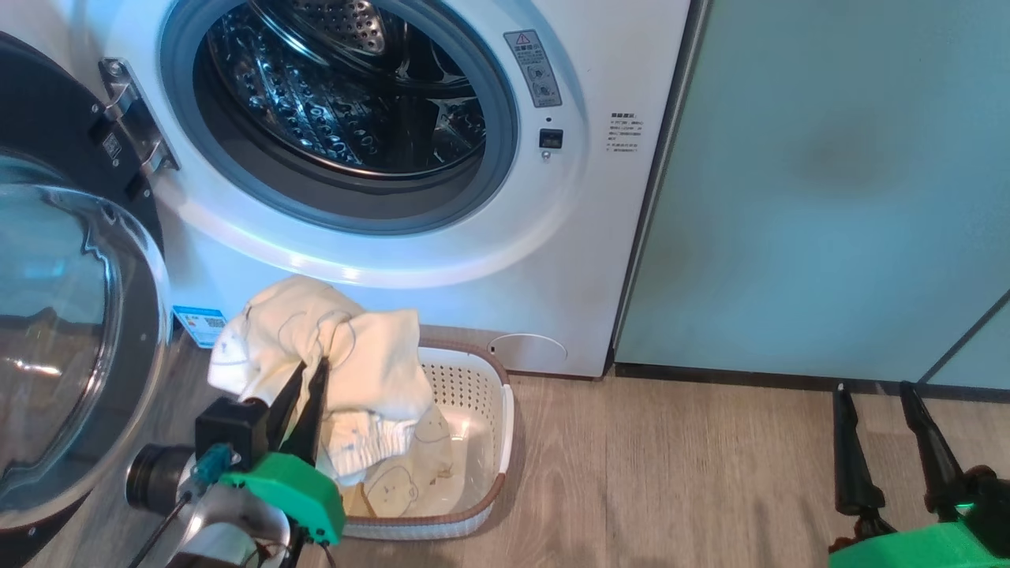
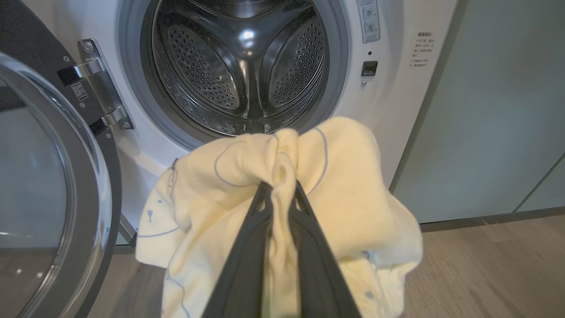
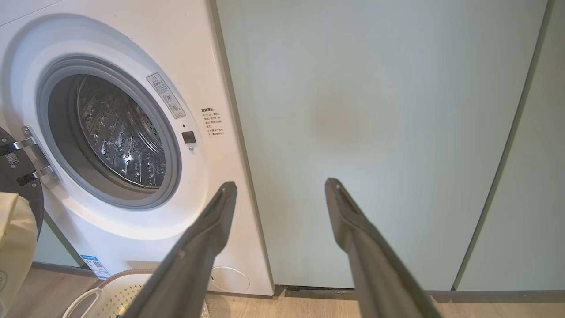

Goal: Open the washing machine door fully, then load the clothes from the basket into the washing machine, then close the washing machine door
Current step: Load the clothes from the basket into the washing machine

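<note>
Loading step, early by the look of it: door swing done, first load in the pinch. Clamped narrow on a bunched fold of the clothes (image 1: 371,355) with the left gripper (image 1: 312,367), pale yellow fabric draping down either side. Held up above the basket (image 1: 505,410), lower hem hanging into it, more cream fabric with a printed outline lying on the basket bottom; cannot tell whether one garment or several in the grip. Spread wide and holding nothing at the right gripper (image 1: 874,390), low over the wood floor (image 1: 671,473), in front of the pale green cabinet (image 1: 828,197), well apart from the basket. Washing machine door (image 1: 79,315): open, swung out to the left, glass bowl facing the camera, just beside the left arm. Key relation: up and ahead from the left gripper to the drum opening (image 1: 339,87) of the washing machine (image 1: 568,260); in the left wrist view, finger axis aimed about at the lower edge of the grey door seal (image 2: 130,88), bundle covering that edge. Nearer by far on the left arm; no call for the right. Probably needs a raise and a push forward over the seal before letting go. Risk: hanging cloth snagging on the basket rim, or left draped over the seal instead of inside the drum.
</note>
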{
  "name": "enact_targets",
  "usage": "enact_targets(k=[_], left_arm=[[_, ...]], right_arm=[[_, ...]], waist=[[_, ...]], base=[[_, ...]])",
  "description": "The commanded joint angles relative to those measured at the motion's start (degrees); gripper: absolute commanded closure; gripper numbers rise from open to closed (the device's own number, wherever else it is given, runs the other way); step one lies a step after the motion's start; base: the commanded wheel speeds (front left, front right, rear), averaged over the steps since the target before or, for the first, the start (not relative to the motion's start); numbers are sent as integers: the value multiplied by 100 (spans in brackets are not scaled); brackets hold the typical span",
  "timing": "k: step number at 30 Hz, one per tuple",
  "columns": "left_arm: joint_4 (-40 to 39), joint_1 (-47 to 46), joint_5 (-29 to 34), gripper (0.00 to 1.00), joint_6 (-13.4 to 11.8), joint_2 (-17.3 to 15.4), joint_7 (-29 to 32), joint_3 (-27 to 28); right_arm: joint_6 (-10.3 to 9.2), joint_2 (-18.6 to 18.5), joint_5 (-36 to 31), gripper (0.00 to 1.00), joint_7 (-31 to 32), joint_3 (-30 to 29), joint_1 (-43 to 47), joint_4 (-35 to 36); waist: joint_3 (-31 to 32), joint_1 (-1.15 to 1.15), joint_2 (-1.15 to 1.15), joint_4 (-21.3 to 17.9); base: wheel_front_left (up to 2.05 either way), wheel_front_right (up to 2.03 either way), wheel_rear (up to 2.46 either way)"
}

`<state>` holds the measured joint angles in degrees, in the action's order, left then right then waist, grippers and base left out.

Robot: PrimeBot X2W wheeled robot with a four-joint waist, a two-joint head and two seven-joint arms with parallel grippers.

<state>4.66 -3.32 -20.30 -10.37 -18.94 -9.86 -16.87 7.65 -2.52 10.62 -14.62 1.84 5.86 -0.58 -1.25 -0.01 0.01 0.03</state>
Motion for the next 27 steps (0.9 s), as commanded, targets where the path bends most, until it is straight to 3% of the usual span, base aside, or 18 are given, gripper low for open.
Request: enact_targets(k=[1, 27], left_arm=[[-243, -192, -40, 100, -50, -170, 11, 277], [-424, -195, -92, 100, -152, -236, 36, 232]], right_arm=[[-16, -36, 51, 0, -38, 122, -87, 198], [-16, -36, 83, 0, -38, 174, -144, 221]], waist=[[-5, 1, -1, -6], [-154, 1, -1, -65]], base=[[0, 0, 0], [0, 0, 0]])
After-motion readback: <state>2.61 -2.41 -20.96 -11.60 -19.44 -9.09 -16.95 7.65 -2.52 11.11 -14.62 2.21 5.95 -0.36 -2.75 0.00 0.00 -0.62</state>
